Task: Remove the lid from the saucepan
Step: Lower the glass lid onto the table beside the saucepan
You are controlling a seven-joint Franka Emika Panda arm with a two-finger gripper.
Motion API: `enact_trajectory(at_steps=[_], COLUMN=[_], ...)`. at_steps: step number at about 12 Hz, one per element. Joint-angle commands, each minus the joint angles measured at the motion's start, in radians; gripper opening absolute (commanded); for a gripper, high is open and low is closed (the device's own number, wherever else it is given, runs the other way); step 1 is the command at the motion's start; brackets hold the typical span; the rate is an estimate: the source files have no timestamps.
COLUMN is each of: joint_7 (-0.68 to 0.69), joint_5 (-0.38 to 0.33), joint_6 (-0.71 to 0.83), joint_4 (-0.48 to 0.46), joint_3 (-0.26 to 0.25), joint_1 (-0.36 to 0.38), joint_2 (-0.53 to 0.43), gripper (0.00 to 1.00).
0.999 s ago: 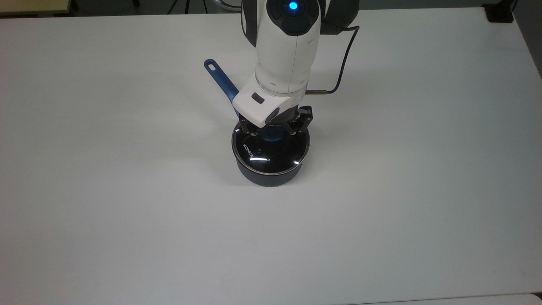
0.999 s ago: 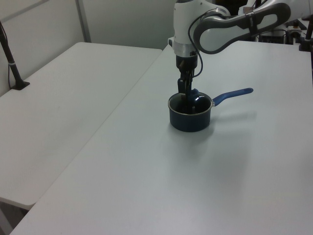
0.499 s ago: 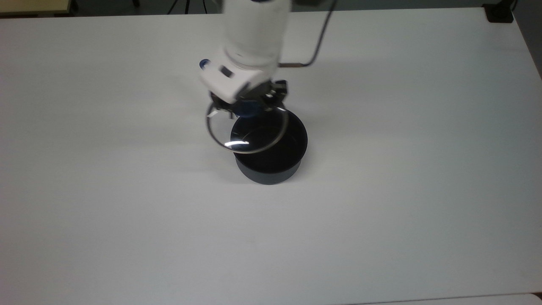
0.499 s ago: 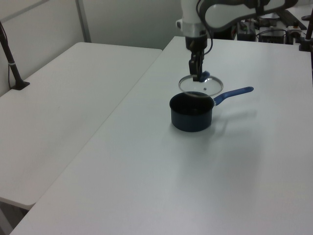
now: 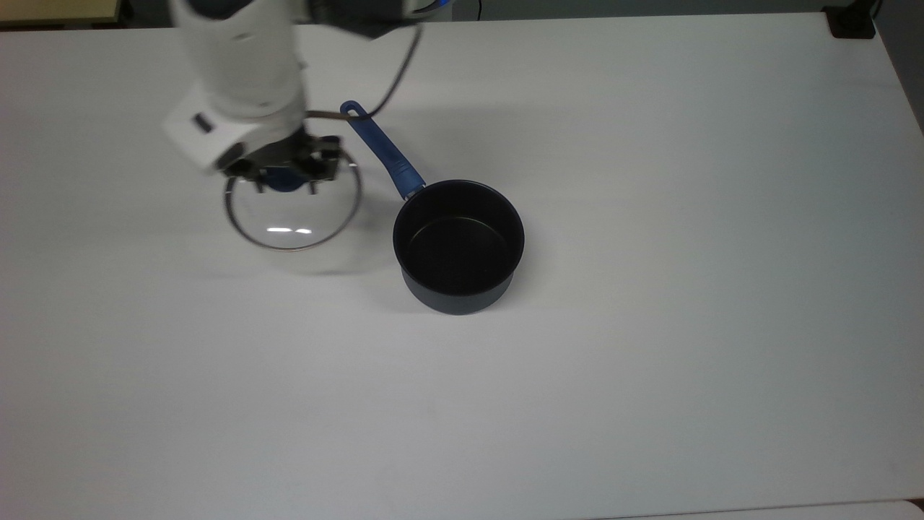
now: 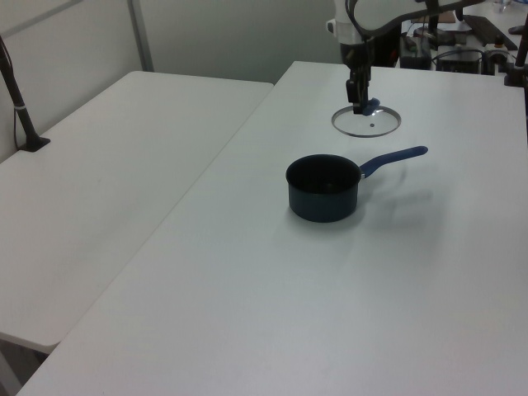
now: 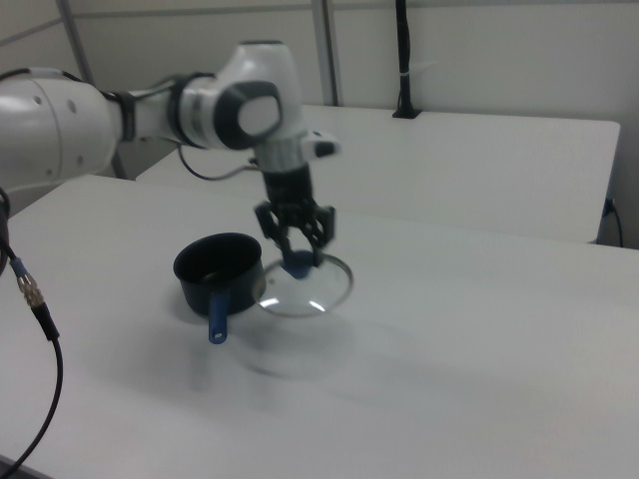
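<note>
One saucepan [image 5: 458, 249], one lid [image 5: 292, 213], one end effector [image 5: 283, 173], two tables [image 6: 272, 289]

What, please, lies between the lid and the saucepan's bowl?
In the top view, bare table and the blue handle separate lid from saucepan.

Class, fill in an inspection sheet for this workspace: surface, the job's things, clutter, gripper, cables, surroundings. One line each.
Surface: white table, bare apart from the job's things.
Job's things: saucepan standing open, handle toward the top view's upper left; lid off the pan, held above the table at the top view's left.
Clutter: nothing seen.
Gripper: gripper shut on the lid's blue knob.
Cables: dark cable running along the arm.
Surroundings: second white table alongside; pale wall panels behind.
</note>
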State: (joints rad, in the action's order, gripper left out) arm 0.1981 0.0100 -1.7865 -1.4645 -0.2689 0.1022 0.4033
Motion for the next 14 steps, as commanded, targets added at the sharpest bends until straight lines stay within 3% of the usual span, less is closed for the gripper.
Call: enact_trajectory(at_steps=[1, 3, 7, 8, 9, 10, 11, 14], joint_7=[0.085, 0.095, 0.115, 0.115, 0.113, 0.106, 0.103, -0.003], joint_5=[0.01, 0.018, 0.036, 0.036, 0.034, 0.033, 0.033, 0.031], joint_6=[-0.088, -0.164, -0.237, -0.235, -0.235, -0.231, -0.225, -0.145], joint_4=[-0.062, -0.071, -0.076, -0.076, -0.076, -0.076, -0.074, -0.076], joint_3=[-0.004, -0.004, -0.004, -0.004, -0.004, -0.004, -0.004, -0.004], joint_1=[-0.083, -0.142, -0.176, -0.176, -0.177, -0.182, -0.18, -0.127], joint_2=[0.025, 0.075, 0.135, 0.14, 0.14, 0.14, 0.134, 0.014], gripper=[0.4, 0.4, 0.43, 0.52, 0.68, 0.95, 1.0, 1.0])
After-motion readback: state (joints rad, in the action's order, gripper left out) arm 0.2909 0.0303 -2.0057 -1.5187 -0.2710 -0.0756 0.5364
